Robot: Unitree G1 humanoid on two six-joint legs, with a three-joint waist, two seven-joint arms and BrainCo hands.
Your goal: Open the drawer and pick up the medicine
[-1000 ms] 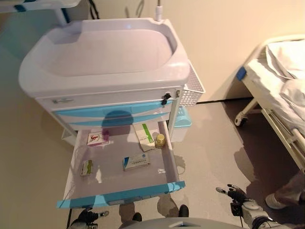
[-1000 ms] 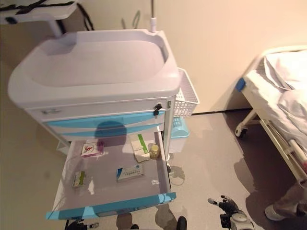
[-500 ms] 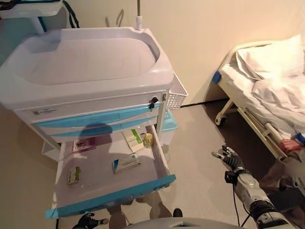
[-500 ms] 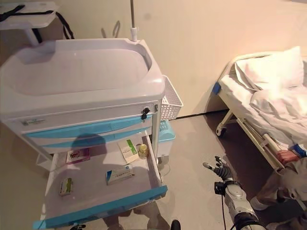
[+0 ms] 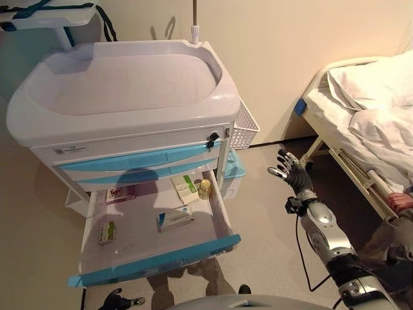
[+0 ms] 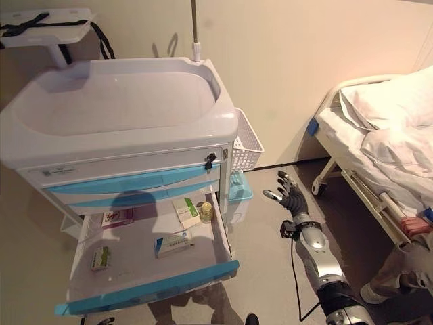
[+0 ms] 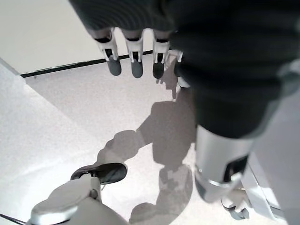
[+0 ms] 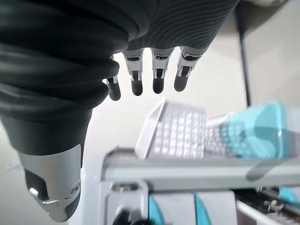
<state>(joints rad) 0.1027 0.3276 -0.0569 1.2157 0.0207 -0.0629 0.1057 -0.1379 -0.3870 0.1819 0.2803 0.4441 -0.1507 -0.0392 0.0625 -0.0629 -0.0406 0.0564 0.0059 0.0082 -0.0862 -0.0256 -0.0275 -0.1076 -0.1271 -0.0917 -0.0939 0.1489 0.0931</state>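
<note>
The cart's lowest blue-fronted drawer (image 5: 155,261) stands pulled out. In it lie a pink box (image 5: 120,193), a green-and-white box (image 5: 185,188), a small yellow bottle (image 5: 204,188), a white-and-blue box (image 5: 175,218) and a small green box (image 5: 106,232). My right hand (image 5: 290,173) is open and empty, raised in the air to the right of the cart, apart from the drawer. My left hand (image 5: 121,300) hangs low below the drawer front, open and empty, with its fingers (image 7: 136,61) over the floor.
A white mesh basket (image 5: 245,126) hangs on the cart's right side, with a turquoise bin (image 5: 232,169) below it. A bed (image 5: 368,110) stands at the right, where a person's hand (image 5: 401,201) shows. The cart has a wide white top (image 5: 122,81).
My right arm has risen from low near the floor to beside the cart's basket, fingers spread. The camera has shifted. The drawer and its boxes have not moved.
</note>
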